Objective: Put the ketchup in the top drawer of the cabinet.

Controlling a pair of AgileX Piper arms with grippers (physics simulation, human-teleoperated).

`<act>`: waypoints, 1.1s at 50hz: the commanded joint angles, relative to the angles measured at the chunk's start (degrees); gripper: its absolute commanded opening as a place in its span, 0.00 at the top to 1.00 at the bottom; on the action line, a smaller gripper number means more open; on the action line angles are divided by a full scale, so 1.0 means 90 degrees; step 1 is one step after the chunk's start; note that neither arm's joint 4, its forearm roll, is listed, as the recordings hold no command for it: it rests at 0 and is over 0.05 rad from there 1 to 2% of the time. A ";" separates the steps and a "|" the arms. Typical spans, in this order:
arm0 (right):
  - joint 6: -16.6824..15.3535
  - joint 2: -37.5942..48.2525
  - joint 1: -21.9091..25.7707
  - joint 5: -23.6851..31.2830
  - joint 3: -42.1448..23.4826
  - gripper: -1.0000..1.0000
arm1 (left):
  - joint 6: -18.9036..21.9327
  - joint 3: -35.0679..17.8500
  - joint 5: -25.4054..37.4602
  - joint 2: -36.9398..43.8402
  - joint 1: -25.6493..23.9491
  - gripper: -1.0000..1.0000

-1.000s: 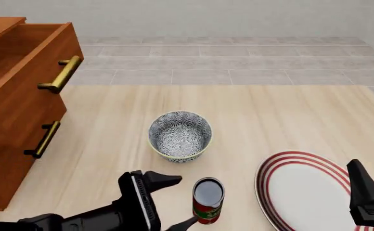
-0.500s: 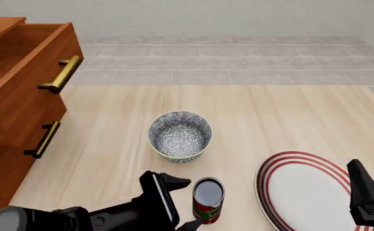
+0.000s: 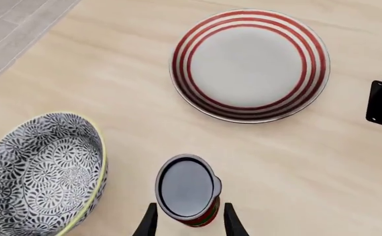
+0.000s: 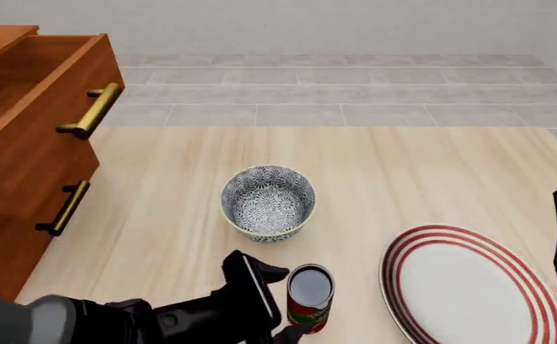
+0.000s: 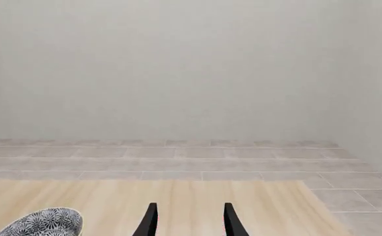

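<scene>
Left gripper [image 3: 187, 223] sits spread around the small red-labelled ketchup can with a dark glossy top [image 4: 310, 298], one fingertip either side of the label; whether the tips touch the can I cannot tell. The can stands upright on the pale wood-grain counter [image 4: 421, 172] at its near edge, just near-side of the grey-white patterned ceramic bowl [image 4: 269, 201] and beside the white plate with red rings [image 4: 469, 287].

Judgement: the step is the grasp. To do it well, close squarely on the label band below the lid, with the fingers level so the narrow cylinder does not tip or squirt out. The glossy surface looks slick, so a firm centred pinch is wanted. Then lift straight up before swinging left, clear of the bowl rim.

Right gripper [image 5: 187, 221] hangs over the counter's right side with its fingers apart, holding nothing, aimed at the far wall.

The target, the upper reddish-brown wooden drawer [image 4: 44, 86] of the large wooden cabinet [image 4: 11, 215], is already pulled out, brass bar handle [image 4: 92, 111] facing the counter. Its cavity is open from above, and what shows of it is bare. The ketchup is well apart from it.
</scene>
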 commanded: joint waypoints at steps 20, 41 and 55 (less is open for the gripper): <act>-0.0042 0.0284 -0.0002 -0.0284 -0.0283 0.00 | 0.0021 -0.0427 0.0264 0.0381 0.0056 0.00; -0.0042 0.0284 -0.0002 -0.0284 -0.0283 0.00 | 0.0220 -0.0396 0.0054 0.0294 -0.0065 1.00; -0.0042 0.0284 -0.0002 -0.0284 -0.0283 0.00 | 0.0180 -0.0282 -0.0058 0.0146 0.0016 1.00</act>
